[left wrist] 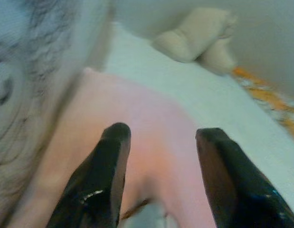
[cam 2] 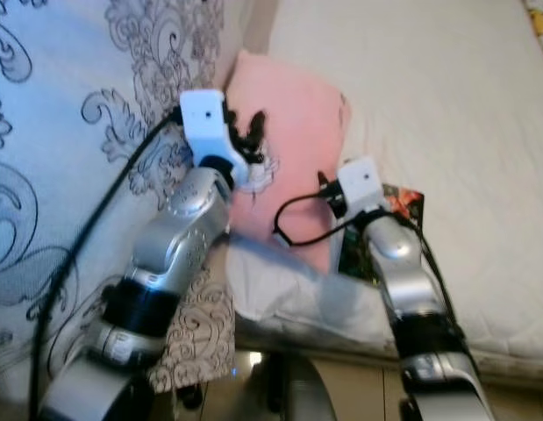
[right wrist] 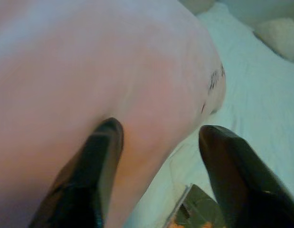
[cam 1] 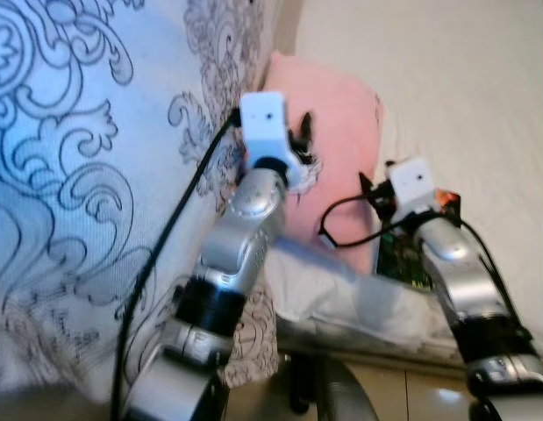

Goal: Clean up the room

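A pink pillow (cam 1: 337,123) lies on the cream bed sheet (cam 1: 464,88), its left edge against a patterned duvet (cam 1: 69,175). My left gripper (cam 1: 302,140) is over the pillow's left side, in its far half, open, with pink fabric (left wrist: 156,123) showing between its fingers and nothing held. My right gripper (cam 1: 367,189) sits at the pillow's near right edge, also open. In the right wrist view the pillow (right wrist: 113,61) is right in front of the right gripper (right wrist: 161,130), and one fingertip (right wrist: 109,137) is close against it.
A dark printed packet or book (cam 1: 403,259) with an orange corner lies on the sheet under my right wrist. A beige soft lump (left wrist: 194,35) and an orange patterned cloth (left wrist: 260,85) lie farther up the bed. The mattress edge and the floor (cam 1: 411,395) are nearest me.
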Available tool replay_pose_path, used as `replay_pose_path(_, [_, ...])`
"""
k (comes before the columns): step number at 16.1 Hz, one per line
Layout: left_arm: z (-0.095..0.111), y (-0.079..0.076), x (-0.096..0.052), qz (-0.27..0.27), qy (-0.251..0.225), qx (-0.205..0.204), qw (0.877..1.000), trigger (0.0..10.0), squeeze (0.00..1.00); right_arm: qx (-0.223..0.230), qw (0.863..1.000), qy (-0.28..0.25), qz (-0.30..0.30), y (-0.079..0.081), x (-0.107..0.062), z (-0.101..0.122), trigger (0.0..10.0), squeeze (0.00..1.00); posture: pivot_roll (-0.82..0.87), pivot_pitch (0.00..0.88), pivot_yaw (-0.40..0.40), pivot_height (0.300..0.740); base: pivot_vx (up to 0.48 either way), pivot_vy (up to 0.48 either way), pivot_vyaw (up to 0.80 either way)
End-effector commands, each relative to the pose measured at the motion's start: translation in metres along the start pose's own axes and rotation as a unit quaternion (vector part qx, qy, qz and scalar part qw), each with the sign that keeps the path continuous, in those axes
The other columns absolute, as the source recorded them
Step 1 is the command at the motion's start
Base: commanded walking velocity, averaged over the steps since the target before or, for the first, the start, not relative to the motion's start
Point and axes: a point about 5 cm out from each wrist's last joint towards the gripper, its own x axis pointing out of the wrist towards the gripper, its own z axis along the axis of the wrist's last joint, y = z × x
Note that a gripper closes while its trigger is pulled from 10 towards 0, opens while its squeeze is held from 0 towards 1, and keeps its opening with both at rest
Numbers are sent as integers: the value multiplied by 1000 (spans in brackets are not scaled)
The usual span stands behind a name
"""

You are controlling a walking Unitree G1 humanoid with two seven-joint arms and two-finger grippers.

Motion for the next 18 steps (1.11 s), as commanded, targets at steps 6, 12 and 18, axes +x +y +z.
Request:
replay_pose_path(6, [8, -27, -34, -107, -33, 103, 988, 10000, 1000, -21, 996, -48, -73, -6, -36, 23, 10000, 1000, -63, 141, -102, 722, 0, 0, 0])
replay_pose_path(12, [-46, 67, -97, 18, 33, 140, 989, 10000, 0, 119, 973, -2, -197, 29, -108, -26, 10000, 1000, -36, 4, -52, 722, 0, -80, 0])
replay_pose_path(18, [-66, 76, -89, 40, 61, 137, 988, 10000, 0, 120, 979, -11, -163, 33, -72, -21, 10000, 0, -35, 0, -47, 722, 0, -480, 0])
